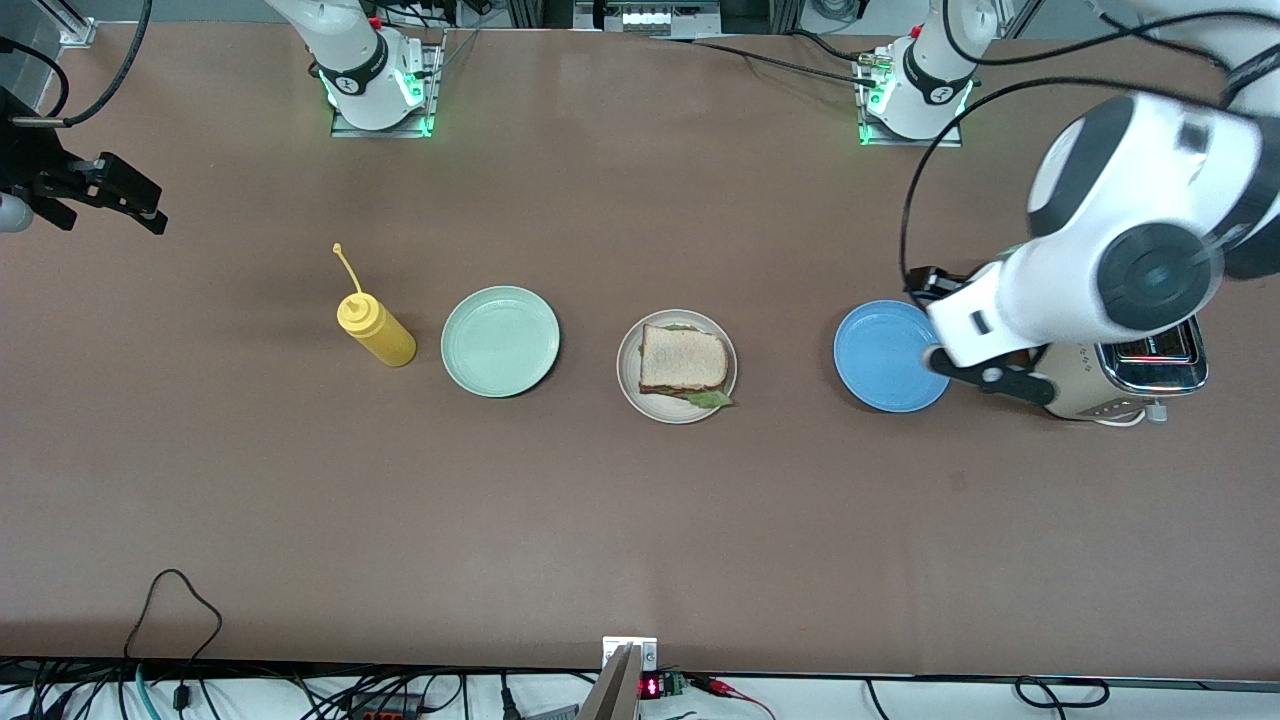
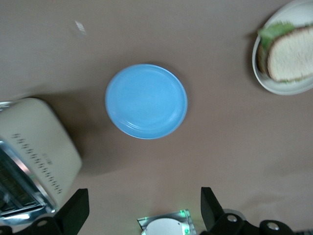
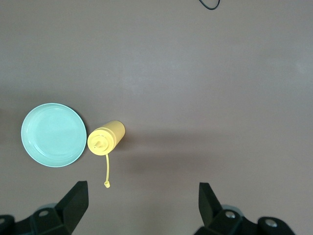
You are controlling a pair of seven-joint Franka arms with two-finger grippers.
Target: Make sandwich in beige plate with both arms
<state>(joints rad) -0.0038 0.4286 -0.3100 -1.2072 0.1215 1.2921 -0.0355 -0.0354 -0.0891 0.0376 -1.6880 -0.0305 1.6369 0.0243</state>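
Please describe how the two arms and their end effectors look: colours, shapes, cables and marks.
Both arms are white, rounded and jointed, with black bands. The left arm has a black disc on its big joint and a black cable looping over it. Each base glows green and bears a small black mark. The left end effector and right end effector have black, wedge-shaped fingers.

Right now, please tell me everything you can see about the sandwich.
The sandwich is assembled and lies flat on the beige plate, between the mint-green plate and the blue plate. Its top slice is squarish, light tan bread with a darker brown crust. A crinkly green lettuce leaf sticks out from under it, past the edge nearer the front camera. Only the plate touches it; neither tool is near.
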